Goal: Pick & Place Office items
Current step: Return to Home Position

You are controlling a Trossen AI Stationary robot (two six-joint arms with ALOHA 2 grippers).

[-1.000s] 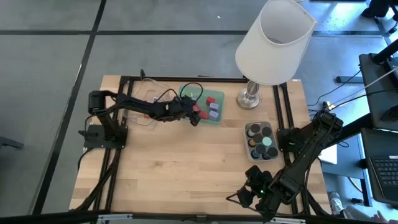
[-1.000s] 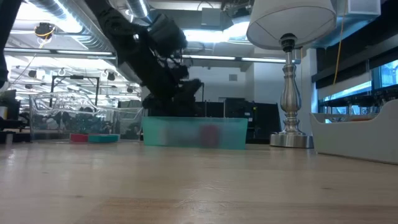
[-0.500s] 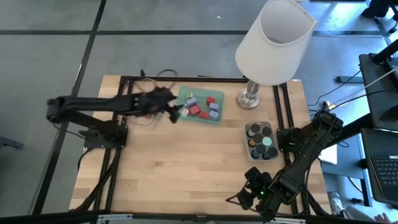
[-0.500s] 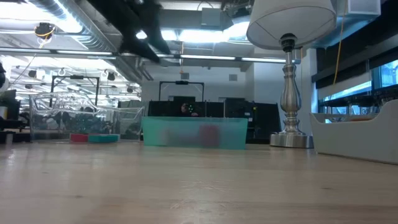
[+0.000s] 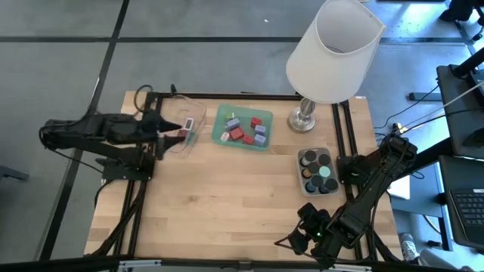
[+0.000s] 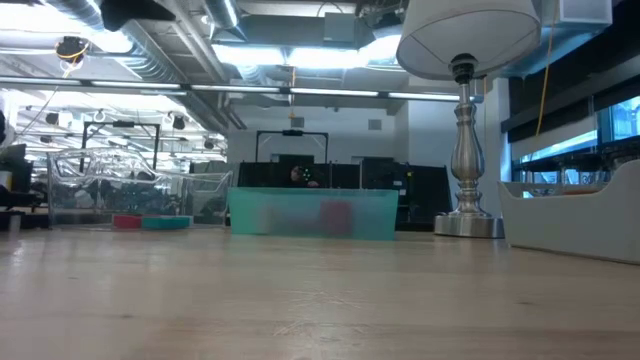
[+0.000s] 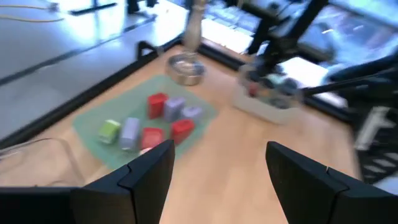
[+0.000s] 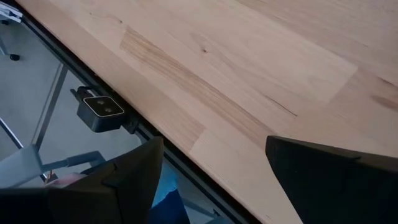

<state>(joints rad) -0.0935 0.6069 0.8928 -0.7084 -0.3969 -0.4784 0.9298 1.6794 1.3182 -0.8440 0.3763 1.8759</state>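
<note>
High view: where are the hands found?
— The left hand (image 5: 168,127) is held over the clear tray (image 5: 198,113) at the worktop's (image 5: 227,204) left side; its grip cannot be judged from above. The right hand (image 5: 301,234) is parked by the lower right corner as pictured. Red blocks (image 5: 237,136) and lavender blocks (image 5: 261,130) are seen in the green tray (image 5: 219,140), black round caps (image 5: 311,160) and a mint-green cap (image 5: 324,172) in the grey tray (image 5: 299,172).
Low view?
— Only a scrap of arm (image 6: 140,10) is caught, cut off at the top. A flat red rectangle (image 6: 127,221) and a teal rectangle (image 6: 165,222) are made out inside the clear tray; the green tray's contents are blurred.
Left wrist view?
— The fingers (image 7: 146,177) are spread, with nothing held. The grey tray is smeared.
Right wrist view?
— That hand is likewise released, over bare worktop.
</note>
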